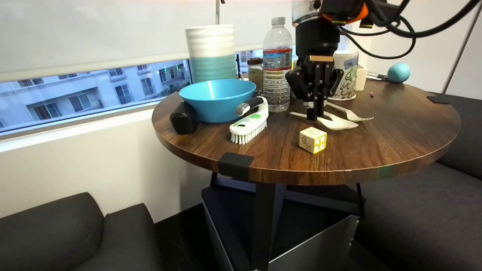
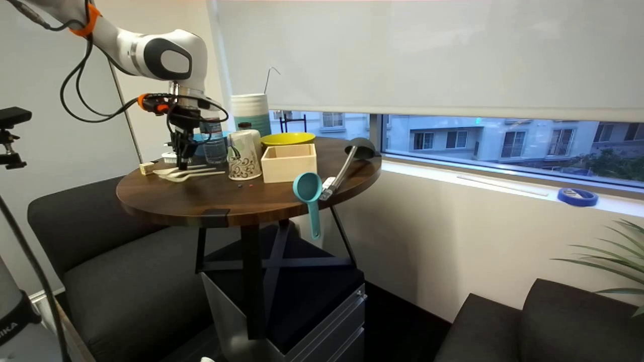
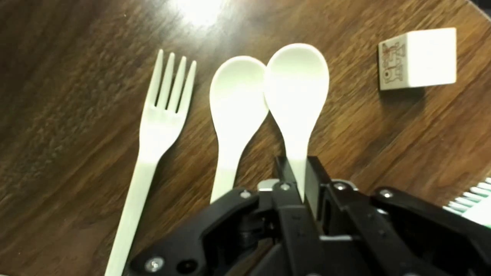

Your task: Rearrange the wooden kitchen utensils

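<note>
Two pale spoons and a pale fork (image 3: 153, 138) lie side by side on the dark round wooden table. The right spoon (image 3: 297, 88) in the wrist view has its bowl against the edge of the middle spoon (image 3: 238, 96). My gripper (image 3: 299, 166) points down and its fingers are closed on both sides of the right spoon's handle. The handle's end is hidden by the gripper. In both exterior views the gripper (image 1: 315, 113) is low at the table among the utensils, and it also shows here (image 2: 183, 165). I cannot tell whether the held spoon is lifted.
A pale yellow block (image 1: 312, 140) and a white brush (image 1: 250, 126) lie near the utensils. Behind stand a blue bowl (image 1: 218, 101), a water bottle (image 1: 278, 75) and a patterned cup (image 2: 244, 156). A wooden box (image 2: 289, 165) and teal scoop (image 2: 307, 187) are further along.
</note>
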